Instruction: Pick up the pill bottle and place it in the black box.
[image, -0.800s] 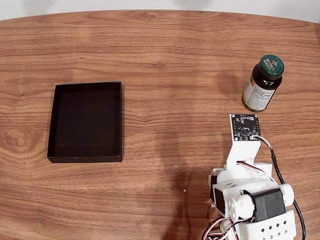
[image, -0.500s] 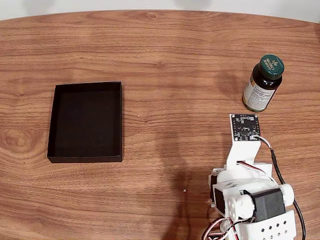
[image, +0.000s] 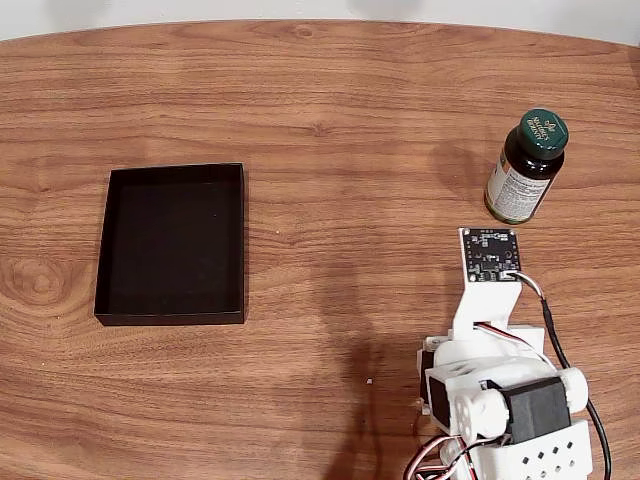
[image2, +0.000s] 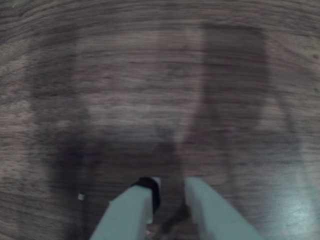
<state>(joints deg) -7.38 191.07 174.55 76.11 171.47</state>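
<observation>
The pill bottle (image: 525, 170) stands upright at the right side of the wooden table in the fixed view, amber-brown with a dark green cap and a pale label. The black box (image: 172, 245) lies flat far to its left, nothing inside. The white arm (image: 500, 400) is folded at the bottom right, its wrist camera board (image: 490, 255) a little below the bottle. In the blurred wrist view my gripper (image2: 172, 192) hangs just above bare wood, its two white fingers (image2: 135, 205) nearly together with only a narrow gap and nothing between them.
Bare wood spans the stretch between the bottle and the box. The table's far edge (image: 320, 22) curves along the top of the fixed view. Servo cables (image: 550, 330) trail beside the arm at the bottom right.
</observation>
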